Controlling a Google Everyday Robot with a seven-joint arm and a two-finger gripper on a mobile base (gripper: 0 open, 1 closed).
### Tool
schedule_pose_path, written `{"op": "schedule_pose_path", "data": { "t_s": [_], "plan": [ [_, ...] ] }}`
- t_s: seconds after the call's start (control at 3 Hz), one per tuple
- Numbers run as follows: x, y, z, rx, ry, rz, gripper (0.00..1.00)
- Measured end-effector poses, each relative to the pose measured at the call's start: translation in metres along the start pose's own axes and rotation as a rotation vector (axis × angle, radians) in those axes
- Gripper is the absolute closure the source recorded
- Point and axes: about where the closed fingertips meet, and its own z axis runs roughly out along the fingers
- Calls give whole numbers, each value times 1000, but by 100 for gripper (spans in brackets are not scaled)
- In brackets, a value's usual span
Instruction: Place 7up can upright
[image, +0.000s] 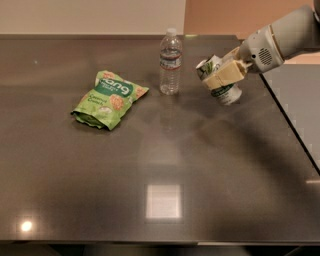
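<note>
7up can (229, 93): small silver-white aluminium cylinder with green markings, shiny end. It is gripped at the far right of the table, just right of the bottle and apart from it. It is tilted, not upright, with the top end leaning up-left and the lower end down-right close to the tabletop. Can't tell if that end touches the surface. Green print shows on the side, but the logo is not readable.

Gripper (218, 75): two tan fingers on a white-grey arm (280, 40) that comes in from the upper right. Jaws clamped across the can's body, with one tan finger lying across the near side.

Clear plastic water bottle (170, 62): white cap, upright, far centre of the table. Pale label band with dark print, text not legible.

Green foil snack bag (110, 98): lying flat left of the bottle, well apart from the can. Large white lettering on a darker green patch near the top, and snack pieces pictured below it. Can't make out the wording reliably.

Table (100, 190): dark grey-brown, glossy. It shows a square light reflection (162, 201) near front centre and a small bright spot at front left. A dark seam runs diagonally on the right, with a lighter grey surface (300, 100) beyond it.

Room: off-white wall (90, 15) behind on the left, orange-tan panel (215, 15) behind on the right.
</note>
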Motion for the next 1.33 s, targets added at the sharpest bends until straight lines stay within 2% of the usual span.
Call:
{"op": "schedule_pose_path", "data": {
  "t_s": [1.0,1.33],
  "plan": [
    [14,53,0,-112,-274,22,100],
    [14,63,4,-140,-373,-13,100]
  ]
}}
